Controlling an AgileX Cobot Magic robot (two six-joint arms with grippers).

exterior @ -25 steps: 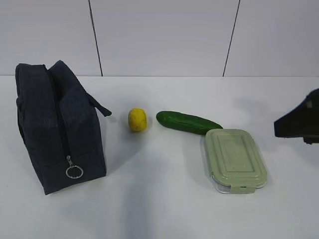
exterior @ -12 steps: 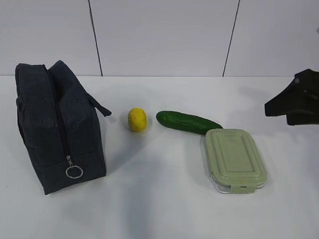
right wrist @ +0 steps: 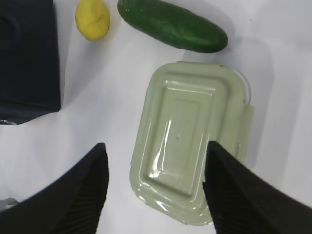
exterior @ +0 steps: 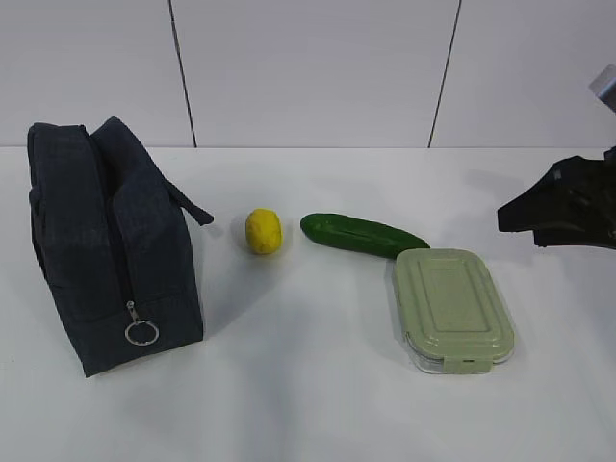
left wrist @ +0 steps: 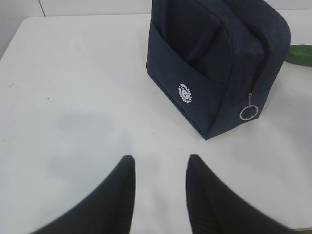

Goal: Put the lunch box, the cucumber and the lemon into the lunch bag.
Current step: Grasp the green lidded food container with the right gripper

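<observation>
The navy lunch bag (exterior: 111,241) stands at the left, zipped, its silver ring pull (exterior: 141,332) hanging at the near end; it also shows in the left wrist view (left wrist: 214,63). The lemon (exterior: 263,231), the cucumber (exterior: 361,234) and the sage-lidded lunch box (exterior: 452,308) lie in a row to its right. My right gripper (right wrist: 156,146) is open and empty, hovering to the right of the lunch box (right wrist: 192,141), with the lemon (right wrist: 92,18) and cucumber (right wrist: 170,25) beyond; it shows at the right edge of the exterior view (exterior: 553,207). My left gripper (left wrist: 160,163) is open and empty over bare table, short of the bag.
The white table (exterior: 308,404) carries only these items. A white panelled wall (exterior: 308,67) rises behind. The table's left edge (left wrist: 12,41) shows in the left wrist view.
My right arm has come down and moved leftward into view, toward the lunch box. The objects on the table have not moved.
</observation>
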